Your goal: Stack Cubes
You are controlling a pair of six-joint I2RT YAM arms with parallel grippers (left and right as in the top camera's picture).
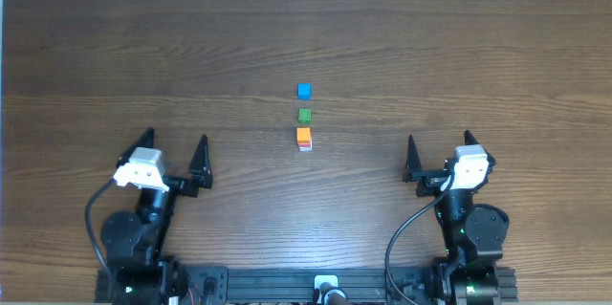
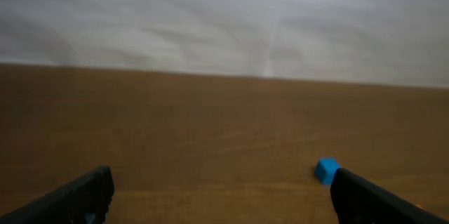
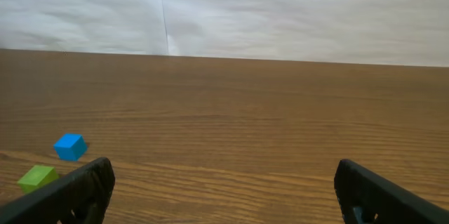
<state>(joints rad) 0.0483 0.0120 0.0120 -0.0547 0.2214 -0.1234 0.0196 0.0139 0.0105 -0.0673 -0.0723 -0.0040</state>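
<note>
The left gripper [image 1: 176, 136] hung well above the brown wooden table [image 1: 478, 37], its 2 fingers spread, empty. Mid-table, 3 lay in line: small blue cube [image 1: 304, 91] farthest from the arms, small green cube [image 1: 304, 115], small orange cube [image 1: 304, 136] nearest. The right gripper [image 1: 440, 137] was likewise spread, empty.

I have 2 arms parked low in the top view: the left arm [image 1: 142, 200] at about 7 o'clock and the right arm [image 1: 466, 200] at about 5 o'clock. Each is folded up over its own base, with its white wrist block facing 12 o'clock. The left jaws are spread wide, their dark fingers [image 1: 201, 155] well apart and pointing toward 12. The right jaws are spread just as wide, with their fingers [image 1: 411, 159] apart in the same direction. Both sets of jaws hang well above the desk.
</note>
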